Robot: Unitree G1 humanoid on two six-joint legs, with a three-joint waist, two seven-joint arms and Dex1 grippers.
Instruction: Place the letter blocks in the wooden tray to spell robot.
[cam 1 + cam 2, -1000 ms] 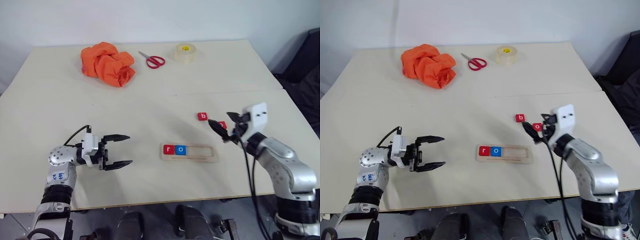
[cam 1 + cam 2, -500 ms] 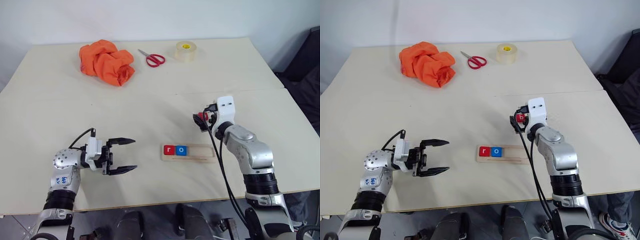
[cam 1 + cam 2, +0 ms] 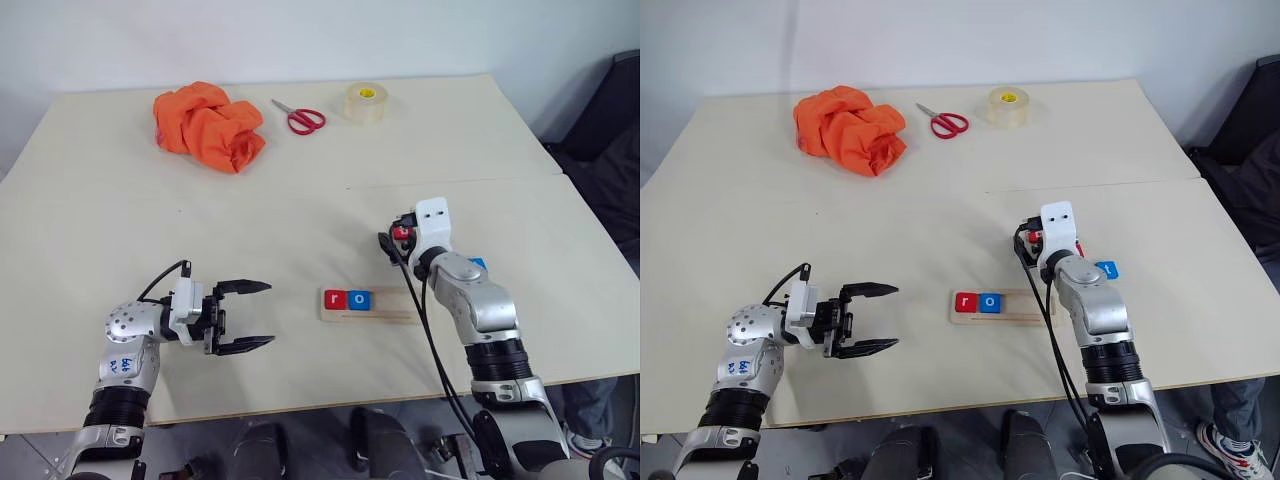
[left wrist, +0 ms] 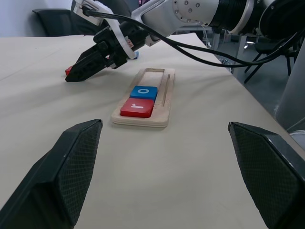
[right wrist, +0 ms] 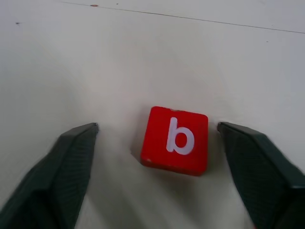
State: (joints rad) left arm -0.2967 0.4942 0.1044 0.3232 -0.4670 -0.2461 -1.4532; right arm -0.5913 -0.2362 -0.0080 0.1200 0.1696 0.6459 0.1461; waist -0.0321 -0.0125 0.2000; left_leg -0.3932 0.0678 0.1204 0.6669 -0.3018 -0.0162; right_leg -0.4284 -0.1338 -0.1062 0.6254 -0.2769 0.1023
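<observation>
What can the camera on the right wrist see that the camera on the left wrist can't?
The right wrist view reads the white b on the red b block, lying flat on the table between open fingers. The left wrist view adds the wooden tray with the red r block and blue o block. Both include the red b block.

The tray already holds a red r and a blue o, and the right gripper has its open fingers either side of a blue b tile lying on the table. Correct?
Not quite: the b tile is red, not blue, as the right wrist view shows. The rest stands: the wooden tray holds a red r and a blue o, and the right gripper brackets the b with open fingers.
</observation>
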